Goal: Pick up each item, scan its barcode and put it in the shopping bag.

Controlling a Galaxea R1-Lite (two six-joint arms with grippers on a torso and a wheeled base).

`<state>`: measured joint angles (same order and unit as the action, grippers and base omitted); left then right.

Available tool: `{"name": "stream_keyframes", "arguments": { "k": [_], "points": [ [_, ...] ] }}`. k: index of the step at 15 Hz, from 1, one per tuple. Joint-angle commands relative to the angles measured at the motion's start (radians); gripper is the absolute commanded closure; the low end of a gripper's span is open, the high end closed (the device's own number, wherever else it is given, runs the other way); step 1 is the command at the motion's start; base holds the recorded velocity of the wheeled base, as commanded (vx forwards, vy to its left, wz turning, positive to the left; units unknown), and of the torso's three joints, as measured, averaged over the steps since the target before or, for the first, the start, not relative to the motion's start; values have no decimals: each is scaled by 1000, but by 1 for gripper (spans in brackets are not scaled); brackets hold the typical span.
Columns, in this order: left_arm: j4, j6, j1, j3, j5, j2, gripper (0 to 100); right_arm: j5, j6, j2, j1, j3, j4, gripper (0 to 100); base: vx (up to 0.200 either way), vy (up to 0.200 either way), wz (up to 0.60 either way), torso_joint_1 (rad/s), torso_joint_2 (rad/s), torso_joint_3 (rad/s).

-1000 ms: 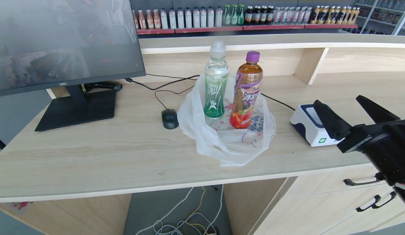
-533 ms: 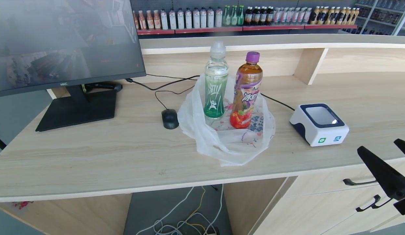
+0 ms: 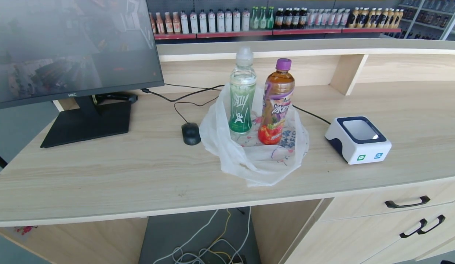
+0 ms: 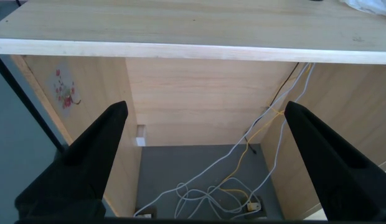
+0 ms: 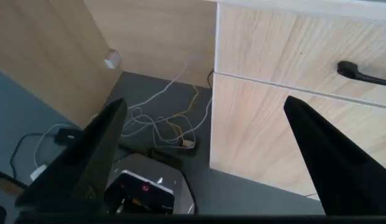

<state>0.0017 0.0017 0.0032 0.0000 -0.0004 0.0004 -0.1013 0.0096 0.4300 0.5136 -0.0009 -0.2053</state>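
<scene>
Left wrist view cuts off shopping bag [image 4: 369, 5]; left hand [image 4: 205, 109], right hand [image 5: 205, 102] both open.

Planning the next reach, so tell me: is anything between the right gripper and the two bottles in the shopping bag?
Yes. The right gripper sits open, low beside the drawer fronts; the countertop stands between it and the green-label bottle and purple-capped bottle in the shopping bag.

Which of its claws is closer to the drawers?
Right. The right gripper hangs low before the drawers; the left gripper faces the open space under the counter, beside them.
</scene>
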Motion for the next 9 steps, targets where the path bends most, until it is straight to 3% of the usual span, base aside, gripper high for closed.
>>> {"name": "stream_keyframes", "arguments": {
  "k": [1, 5, 9],
  "points": [
    [0, 0, 0, 0, 0, 0, 0, 28, -5, -293, 19, -10, 213, 0, 0, 0, 0, 0, 0, 0],
    [0, 0, 0, 0, 0, 0, 0, 60, -42, -295, -15, -2, 199, 0, 0, 0, 0, 0, 0, 0],
    [0, -2, 0, 0, -1, 0, 0, 60, -43, -240, -382, -2, 199, 0, 0, 0, 0, 0, 0, 0]
  ]
}}
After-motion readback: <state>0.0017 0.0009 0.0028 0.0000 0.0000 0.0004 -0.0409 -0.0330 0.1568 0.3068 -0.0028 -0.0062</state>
